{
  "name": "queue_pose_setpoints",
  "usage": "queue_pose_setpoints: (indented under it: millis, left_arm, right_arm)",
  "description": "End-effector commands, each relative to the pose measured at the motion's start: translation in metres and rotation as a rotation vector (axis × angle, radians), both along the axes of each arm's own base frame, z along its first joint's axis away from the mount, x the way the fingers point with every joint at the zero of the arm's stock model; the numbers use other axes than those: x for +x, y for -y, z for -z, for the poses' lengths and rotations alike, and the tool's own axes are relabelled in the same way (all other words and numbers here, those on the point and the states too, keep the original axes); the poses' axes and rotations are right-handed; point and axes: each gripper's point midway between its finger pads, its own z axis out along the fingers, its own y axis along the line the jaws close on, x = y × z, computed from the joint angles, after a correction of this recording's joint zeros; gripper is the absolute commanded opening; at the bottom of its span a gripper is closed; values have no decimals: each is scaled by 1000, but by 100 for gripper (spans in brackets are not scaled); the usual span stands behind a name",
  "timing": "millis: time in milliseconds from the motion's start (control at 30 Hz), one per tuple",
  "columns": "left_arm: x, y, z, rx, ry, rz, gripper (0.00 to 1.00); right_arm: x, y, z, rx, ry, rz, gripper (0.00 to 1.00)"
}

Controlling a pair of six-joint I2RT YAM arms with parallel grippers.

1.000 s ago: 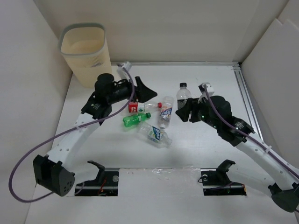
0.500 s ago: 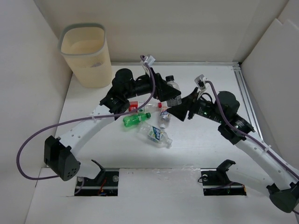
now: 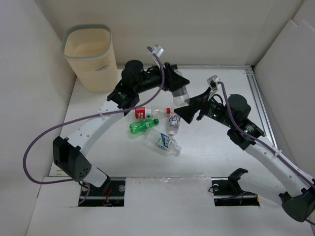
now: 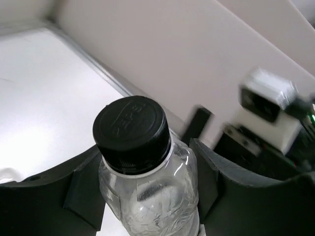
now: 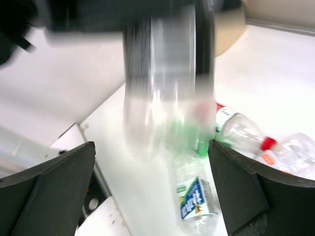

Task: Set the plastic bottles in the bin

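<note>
A clear plastic bottle with a black cap hangs above the table's back middle, and my left gripper is shut on it. In the left wrist view its cap and body fill the gap between the dark fingers. My right gripper stands open just right of it; in the right wrist view the same bottle is a blur beyond the spread fingers. The cream bin stands at the back left. Several bottles lie mid-table: red-labelled, green, blue-labelled, green-white.
White walls close in the table on the left, back and right. A metal rail runs along the right side. Two black brackets sit at the near edge by the arm bases.
My left arm swung right to the black-capped bottle that the right gripper held, and shut on it. The right gripper opened and let go, and the bottle has risen slightly.
</note>
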Motion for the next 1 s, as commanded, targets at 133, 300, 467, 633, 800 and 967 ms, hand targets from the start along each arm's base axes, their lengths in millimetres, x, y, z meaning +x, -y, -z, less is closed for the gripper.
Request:
queue_pose_setpoints:
  millis: [133,300,467,633,800,967]
  left_arm:
    - [182,-211,-86,-18,117,-908,0]
    - [239,-317,-118,-84,195,-1123,0]
    - [281,-390,-128,-61,260,-1316,0]
    - [325,-428,-89,35,196,-1445,68]
    - [323,-463,-72,74,172,-1589,100]
    - [288,-452,-118,93,263,-1545,100]
  right_arm:
    - [19,23,17,-4,-11,164,100]
    - [15,22,29,-30,-23,140,100]
    - [12,16,44,-58,-47,97,100]
    - [12,23,54,-93,-60,126,100]
    - [38,45,81,-181,-140,315,100]
    - [68,62,133,-284,-355,546,100]
